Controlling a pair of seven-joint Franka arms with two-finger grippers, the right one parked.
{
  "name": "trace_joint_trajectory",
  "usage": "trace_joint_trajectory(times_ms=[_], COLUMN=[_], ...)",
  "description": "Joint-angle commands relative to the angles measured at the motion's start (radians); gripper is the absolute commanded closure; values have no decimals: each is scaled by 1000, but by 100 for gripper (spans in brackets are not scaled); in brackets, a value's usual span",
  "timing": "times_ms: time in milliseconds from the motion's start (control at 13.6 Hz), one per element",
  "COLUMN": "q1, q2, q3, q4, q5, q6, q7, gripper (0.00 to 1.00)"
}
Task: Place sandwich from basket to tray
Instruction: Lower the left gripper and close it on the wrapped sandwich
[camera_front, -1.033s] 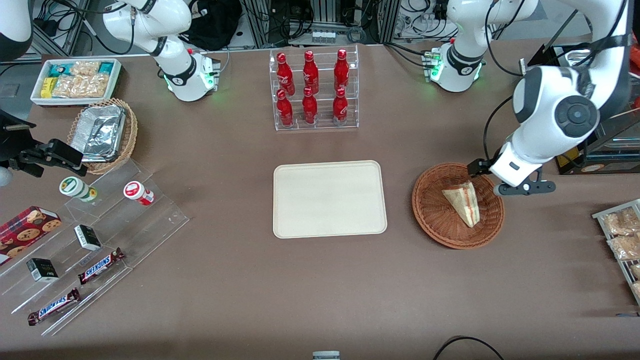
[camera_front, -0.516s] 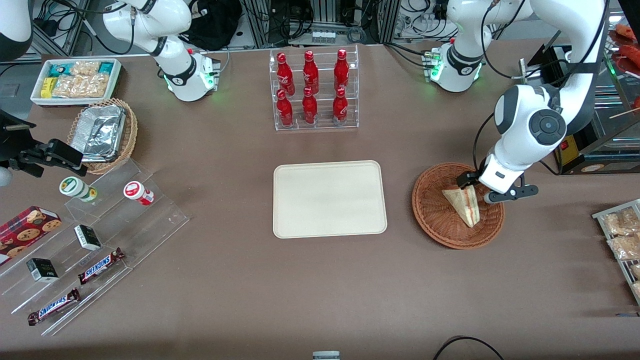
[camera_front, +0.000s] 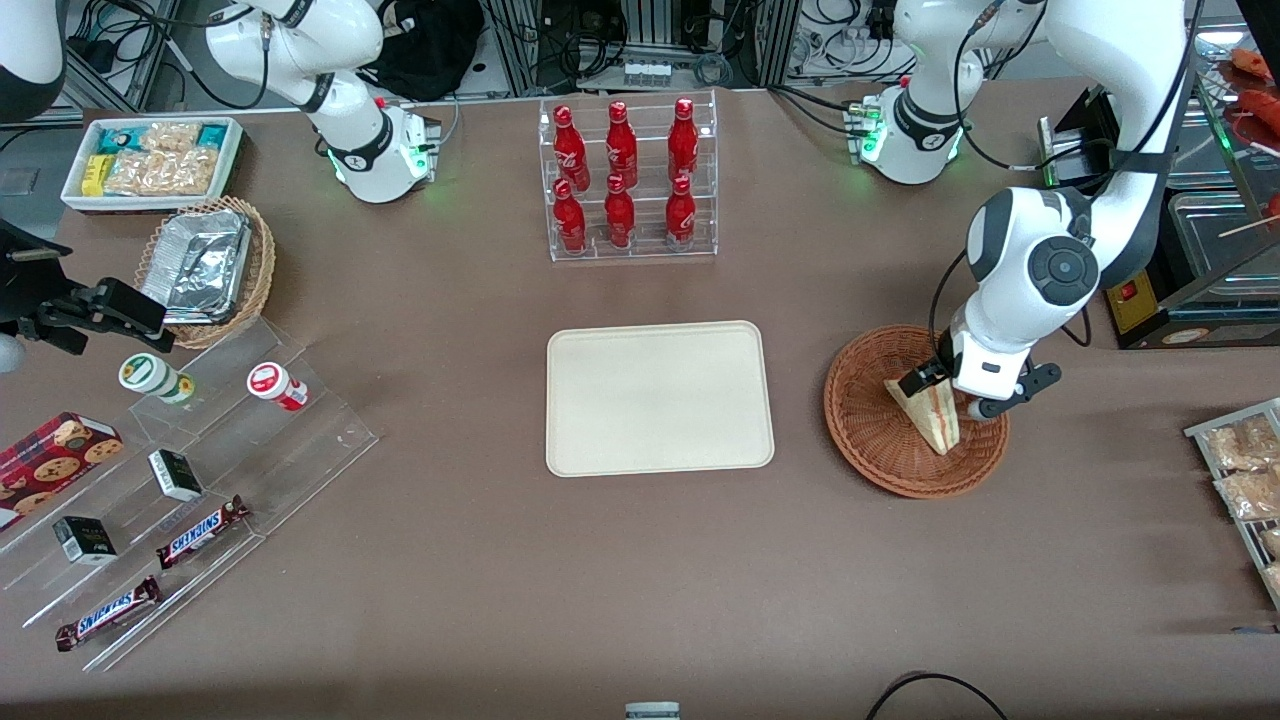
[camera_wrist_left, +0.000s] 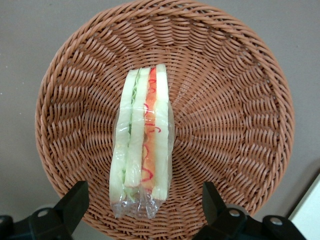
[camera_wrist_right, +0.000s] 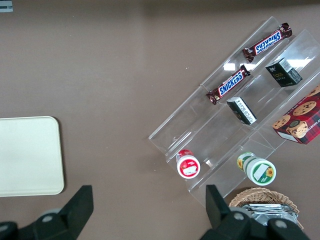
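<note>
Now coming down over the sandwich (camera_front: 935, 415) in the basket (camera_front: 868, 420), claw (camera_wrist_left: 145, 207) spread wide, fingers still well above it. Nothing gripped yet; not yet ready to close. Tray (camera_front: 659, 397) mid-counter, bare.

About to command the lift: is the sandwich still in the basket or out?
In. The sandwich lies on the basket weave, and the open claw is still above it without touching it.

Wrapped sandwich (camera_wrist_left: 142, 150) lying in wicker basket (camera_wrist_left: 235, 100), open tool (camera_wrist_left: 145, 210) fingers (camera_wrist_left: 75, 202) still above it
</note>
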Motion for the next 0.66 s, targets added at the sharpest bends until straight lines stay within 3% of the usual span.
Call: trace_joint_trajectory(times_ms=[0, 516, 590], q1=[1, 5, 5], q2=[19, 82, 82], q3=[3, 8, 8], q4=[2, 7, 7], q5=[1, -15, -15], q6=[16, 46, 46], q7=[-27, -79, -91], gripper=[0, 2, 15])
